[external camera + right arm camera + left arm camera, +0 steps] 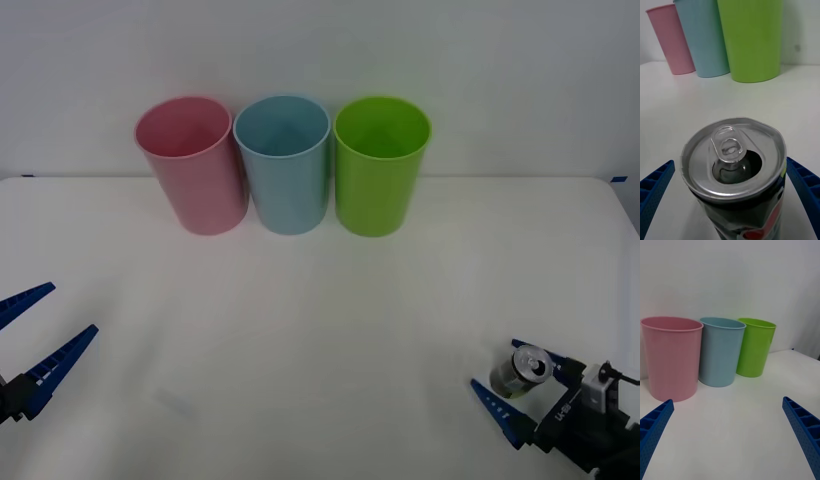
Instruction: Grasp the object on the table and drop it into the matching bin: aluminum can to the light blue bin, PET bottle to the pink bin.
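On the table [320,330], going left to right, the left gripper [35,325] hangs at the near left edge with its two blue fingers spread wide and nothing between them. Three cups stand in a row at the far side, one pink bin [190,165], one light blue bin [285,163] and one green cup [380,163], each touching or nearly touching its neighbour. At the near right stands the one can [522,371], upright with its tab up, between the two spread fingers of the right gripper [528,384], which flank it closely without clearly pressing on it.
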`<state>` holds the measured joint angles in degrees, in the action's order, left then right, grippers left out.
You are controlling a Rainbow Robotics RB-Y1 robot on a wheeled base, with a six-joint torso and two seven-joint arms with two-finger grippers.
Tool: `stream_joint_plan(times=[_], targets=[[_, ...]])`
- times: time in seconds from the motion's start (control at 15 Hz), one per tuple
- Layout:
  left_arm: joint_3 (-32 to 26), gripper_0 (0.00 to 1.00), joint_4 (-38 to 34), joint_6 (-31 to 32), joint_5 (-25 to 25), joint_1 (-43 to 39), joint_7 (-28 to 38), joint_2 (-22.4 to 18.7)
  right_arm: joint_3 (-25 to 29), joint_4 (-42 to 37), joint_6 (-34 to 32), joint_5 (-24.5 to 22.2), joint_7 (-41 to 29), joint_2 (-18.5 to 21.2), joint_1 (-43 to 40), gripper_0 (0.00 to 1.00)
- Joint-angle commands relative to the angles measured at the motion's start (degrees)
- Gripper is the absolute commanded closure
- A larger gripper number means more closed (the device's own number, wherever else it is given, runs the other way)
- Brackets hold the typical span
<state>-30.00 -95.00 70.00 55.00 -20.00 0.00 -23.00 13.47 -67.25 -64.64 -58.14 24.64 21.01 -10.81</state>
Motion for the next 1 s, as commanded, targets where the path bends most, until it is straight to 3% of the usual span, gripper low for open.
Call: stream_joint_plan(times=[0.07, 0.27, 0.33, 0.4, 0.47, 0.53, 1.0], targets=[[0.0, 0.0, 0.0, 0.0, 0.0, 0.0, 0.0, 0.0, -0.29, 0.01, 0.48, -0.04, 0.5, -0.09, 0.18, 0.0], [0.0, 0.0, 0.0, 0.0, 0.0, 0.0, 0.0, 0.0, -0.29, -0.07, 0.48, 0.04, 0.94, -0.09, 0.18, 0.0], [0.0, 0.0, 0.0, 0.0, 0.0, 0.0, 0.0, 0.0, -0.29, 0.01, 0.48, 0.04, 1.12, -0.09, 0.18, 0.23], [0.0, 0.0, 0.0, 0.0, 0.0, 0.0, 0.0, 0.0, -0.29, -0.07, 0.48, 0.22, 1.38, -0.09, 0.18, 0.65], [0.0, 0.0, 0.0, 0.0, 0.0, 0.0, 0.0, 0.0, -0.29, -0.07, 0.39, 0.39, 1.47, -0.09, 0.18, 0.87], [0.0, 0.0, 0.0, 0.0, 0.0, 0.0, 0.0, 0.0, -0.29, 0.01, 0.39, 0.83, 1.64, -0.09, 0.18, 1.0], [0.0, 0.0, 0.0, 0.0, 0.0, 0.0, 0.0, 0.0, -0.29, -0.07, 0.3, 1.27, 1.73, -0.09, 0.18, 1.0]])
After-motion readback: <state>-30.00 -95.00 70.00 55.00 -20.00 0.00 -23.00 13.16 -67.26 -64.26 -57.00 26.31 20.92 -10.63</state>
